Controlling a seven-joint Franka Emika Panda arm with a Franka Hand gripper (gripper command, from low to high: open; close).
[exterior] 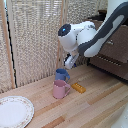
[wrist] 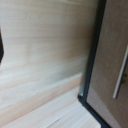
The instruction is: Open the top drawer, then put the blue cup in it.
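The blue cup (exterior: 62,75) stands upright on the wooden surface, right behind a pink mug (exterior: 60,89). My gripper (exterior: 70,63) hangs just above and to the exterior view's right of the blue cup; its fingers are too blurred to read as open or shut. The dark-brown chest stands at the exterior view's right, and its top drawer (exterior: 118,46) is partly hidden by my arm. The wrist view shows a brown drawer front (wrist: 107,60) with a slim silver bar handle (wrist: 120,75) beside pale wood planks; I cannot tell which drawer it is.
A small yellow block (exterior: 78,87) lies on the wood just to the exterior view's right of the pink mug. A white patterned plate (exterior: 14,111) sits at the near left. A woven folding screen (exterior: 35,35) stands behind.
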